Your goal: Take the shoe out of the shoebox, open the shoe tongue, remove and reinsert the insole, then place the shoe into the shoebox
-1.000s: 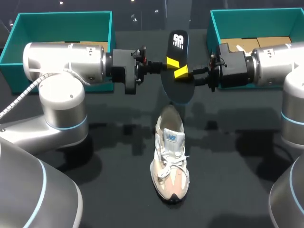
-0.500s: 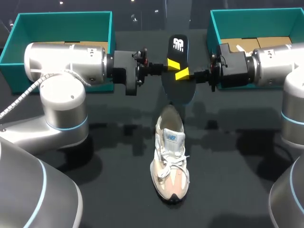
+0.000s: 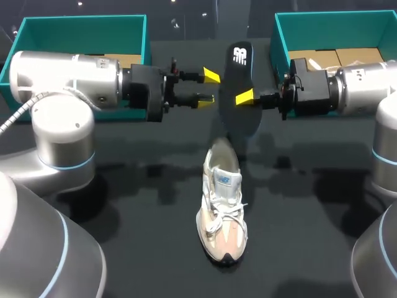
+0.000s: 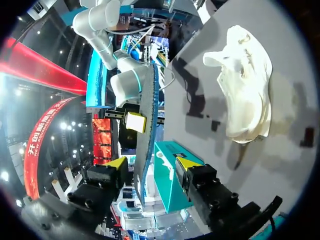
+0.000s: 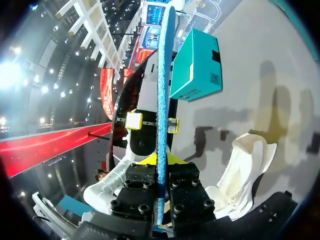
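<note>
The right claw [image 3: 243,98] is clamped on the insole [image 3: 238,74] and holds it upright at the upper centre of the frame. The left claw [image 3: 209,87] has its fingers apart and sits just left of the insole, not touching it. The shoe [image 3: 221,211] rests on its sole on the desk [image 3: 124,248] at lower centre, toe toward the bottom edge, outside both boxes. The upper-left box [image 3: 80,22] and upper-right box [image 3: 335,18] are both teal and sit at the far corners.
</note>
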